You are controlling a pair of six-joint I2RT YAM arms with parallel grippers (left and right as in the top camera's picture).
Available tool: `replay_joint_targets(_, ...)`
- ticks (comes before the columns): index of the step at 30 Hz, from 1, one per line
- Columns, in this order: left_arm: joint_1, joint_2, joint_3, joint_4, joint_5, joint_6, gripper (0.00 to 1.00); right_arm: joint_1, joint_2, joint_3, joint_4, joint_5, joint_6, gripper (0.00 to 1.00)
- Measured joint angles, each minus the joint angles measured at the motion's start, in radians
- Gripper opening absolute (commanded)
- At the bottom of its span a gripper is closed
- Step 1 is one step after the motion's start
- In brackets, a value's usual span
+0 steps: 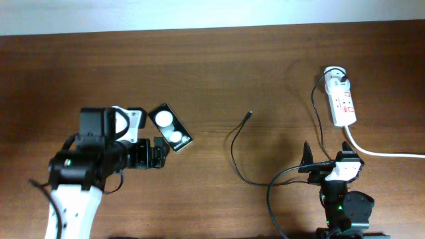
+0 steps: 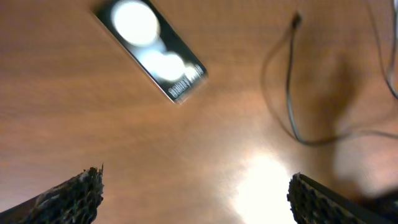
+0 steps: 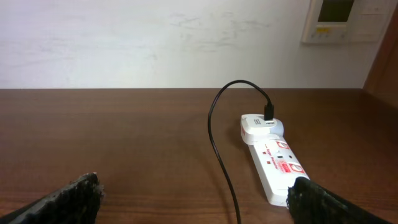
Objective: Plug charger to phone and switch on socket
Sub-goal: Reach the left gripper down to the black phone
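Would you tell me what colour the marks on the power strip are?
Red, on the white elongated power strip; clearest in the right wrist view.

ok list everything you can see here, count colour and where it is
phone: 1, black with two white round patches, left of centre, lying at an angle
charger cable: 1, thin black, loose tip at table centre, other end in the adapter
power strip: 1, white with red marks, far right
adapter: 1, white, on the strip's far end
cord: 1, thick white, runs off the right edge
table: 1, dark brown wood
wall panel: 1, off-white, on the wall
left end effector: 1, black, open, near the phone
right end effector: 1, black, open, facing the strip
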Motion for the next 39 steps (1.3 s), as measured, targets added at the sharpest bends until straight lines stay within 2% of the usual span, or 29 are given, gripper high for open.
replay_joint_targets(3,0.0,0.101,0.001,-0.018,0.137,0.0,0.99,0.0,0.0,0.0,0.0,0.0,0.0,0.99)
replay_joint_targets(5,0.0,0.154,0.001,-0.003,0.152,-0.042,0.99,0.0,0.0,0.0,0.0,0.0,0.0,0.99)
replay_joint_targets(9,0.0,0.18,0.019,-0.01,-0.064,-0.352,0.99,0.0,0.0,0.0,0.0,0.0,0.0,0.99)
replay_joint_targets(11,-0.026,0.198,0.1,-0.071,-0.174,-0.462,1.0,0.0,0.0,0.0,0.0,0.0,0.0,0.99)
replay_joint_targets(13,-0.067,0.257,0.232,-0.142,-0.261,-0.533,0.99,0.0,-0.001,0.0,0.001,0.0,0.001,0.99)
replay_joint_targets(16,-0.103,0.468,0.425,-0.199,-0.336,-0.62,0.99,0.0,-0.001,0.0,0.0,0.0,0.0,0.99)
replay_joint_targets(19,-0.104,0.641,0.451,-0.154,-0.313,-0.66,0.99,0.0,-0.001,0.0,0.001,0.0,0.0,0.99)
replay_joint_targets(24,-0.104,0.787,0.451,-0.086,-0.288,-0.671,0.99,0.0,-0.001,0.0,0.0,0.0,0.0,0.99)
replay_joint_targets(28,-0.104,0.798,0.451,0.007,-0.282,-0.675,0.99,0.0,-0.001,0.0,0.0,0.0,0.0,0.99)
replay_joint_targets(35,-0.104,0.913,0.451,0.026,-0.263,-0.76,0.99,0.0,-0.001,0.0,0.0,0.0,0.0,0.99)
replay_joint_targets(39,-0.123,0.949,0.451,0.067,-0.248,-0.765,0.99,0.0,-0.001,0.0,0.0,0.0,0.001,0.99)
